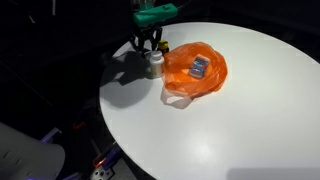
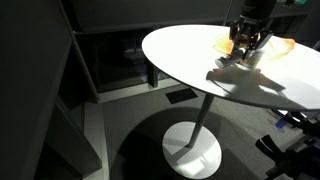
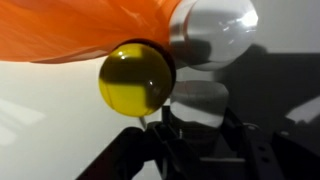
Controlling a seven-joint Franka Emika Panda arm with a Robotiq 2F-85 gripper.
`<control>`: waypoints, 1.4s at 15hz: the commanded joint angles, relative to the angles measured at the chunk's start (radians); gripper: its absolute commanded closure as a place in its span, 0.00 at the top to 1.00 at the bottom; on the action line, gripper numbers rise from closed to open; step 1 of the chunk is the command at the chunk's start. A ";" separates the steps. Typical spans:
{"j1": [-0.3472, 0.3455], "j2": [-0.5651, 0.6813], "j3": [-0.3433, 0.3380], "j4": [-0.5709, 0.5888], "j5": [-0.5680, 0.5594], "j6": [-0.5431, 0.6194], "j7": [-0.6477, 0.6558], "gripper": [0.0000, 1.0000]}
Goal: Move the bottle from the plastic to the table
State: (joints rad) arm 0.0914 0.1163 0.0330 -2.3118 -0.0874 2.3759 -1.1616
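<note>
A small white bottle (image 1: 155, 66) stands on the table, just beside the crumpled orange plastic (image 1: 205, 80). In the wrist view the bottle (image 3: 200, 105) sits between my two dark fingers. My gripper (image 1: 151, 47) comes down on it from above and looks shut on the bottle's upper part; it also shows in an exterior view (image 2: 243, 47). The bottle's base appears to be at or near the white tabletop (image 1: 250, 125). The orange plastic fills the top of the wrist view (image 3: 70, 25).
A small blue-grey packet (image 1: 199, 68) lies on the plastic. A round yellow object (image 3: 135, 78) and a shiny silver round object (image 3: 213, 30) sit close in front of my fingers. The round table edge (image 2: 190, 50) is some way from the bottle.
</note>
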 commanded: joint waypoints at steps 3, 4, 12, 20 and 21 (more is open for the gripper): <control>-0.037 0.003 0.033 0.027 0.040 -0.021 -0.059 0.92; -0.037 -0.009 0.034 0.024 0.040 -0.032 -0.043 0.98; -0.049 -0.112 0.003 0.000 0.023 -0.089 0.268 1.00; -0.099 -0.198 -0.046 -0.005 0.015 -0.108 0.606 1.00; -0.104 -0.207 -0.051 -0.008 0.016 -0.111 0.645 1.00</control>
State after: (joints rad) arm -0.0002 -0.0456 -0.0056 -2.3038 -0.0584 2.2854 -0.6283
